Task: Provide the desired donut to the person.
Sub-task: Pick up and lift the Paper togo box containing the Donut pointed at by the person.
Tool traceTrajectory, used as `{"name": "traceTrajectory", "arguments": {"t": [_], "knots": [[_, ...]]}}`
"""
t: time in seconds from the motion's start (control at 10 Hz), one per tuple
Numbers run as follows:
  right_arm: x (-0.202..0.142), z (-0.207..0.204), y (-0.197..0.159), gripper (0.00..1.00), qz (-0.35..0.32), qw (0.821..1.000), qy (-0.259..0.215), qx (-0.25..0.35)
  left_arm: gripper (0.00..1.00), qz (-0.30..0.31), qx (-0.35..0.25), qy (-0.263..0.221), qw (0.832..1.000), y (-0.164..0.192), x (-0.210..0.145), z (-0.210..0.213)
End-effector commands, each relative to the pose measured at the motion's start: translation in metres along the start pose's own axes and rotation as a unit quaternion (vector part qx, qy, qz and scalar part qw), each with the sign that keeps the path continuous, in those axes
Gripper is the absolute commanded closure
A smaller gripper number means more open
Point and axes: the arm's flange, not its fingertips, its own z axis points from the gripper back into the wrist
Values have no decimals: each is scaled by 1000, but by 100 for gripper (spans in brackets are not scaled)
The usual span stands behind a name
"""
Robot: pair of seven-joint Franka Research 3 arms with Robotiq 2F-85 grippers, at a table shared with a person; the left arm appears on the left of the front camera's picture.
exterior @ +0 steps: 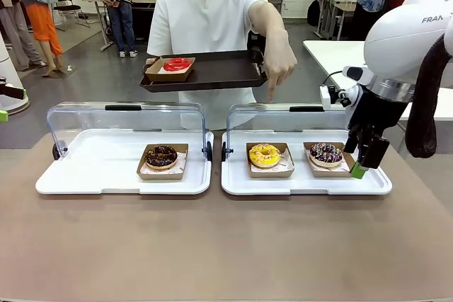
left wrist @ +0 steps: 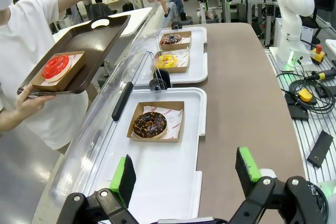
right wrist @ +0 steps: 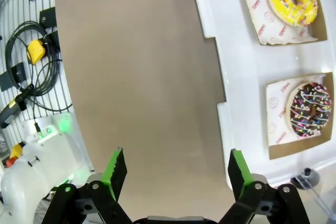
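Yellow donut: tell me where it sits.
Front view: the yellow donut lies boxed in the right-hand white tray, left of the sprinkled chocolate donut.

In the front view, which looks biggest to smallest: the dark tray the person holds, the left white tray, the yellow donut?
1. left white tray
2. dark tray, though farther off
3. yellow donut

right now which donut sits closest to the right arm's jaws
The chocolate donut with coloured sprinkles, at the right end of the right tray. The yellow donut lies further left in that tray; the other chocolate donut is in the left tray.
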Motion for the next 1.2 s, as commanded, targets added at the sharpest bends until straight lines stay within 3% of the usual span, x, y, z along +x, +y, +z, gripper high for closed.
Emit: {"name": "traceTrajectory", "arguments": {"t": [0.0, 0.8, 1.1], "knots": [[-2, 5, 2, 0, -3, 1000, 7, 5, 0, -3, 3, -9, 1000, 0, 0, 1], [-2, 2, 1, 0, -1, 1000, 0, 4, 0, -3, 3, -9, 1000, 0, 0, 1], [61, -21, -33, 0, -2, 1000, -10, -5, 0, -3, 3, -9, 1000, 0, 0, 1]]}}
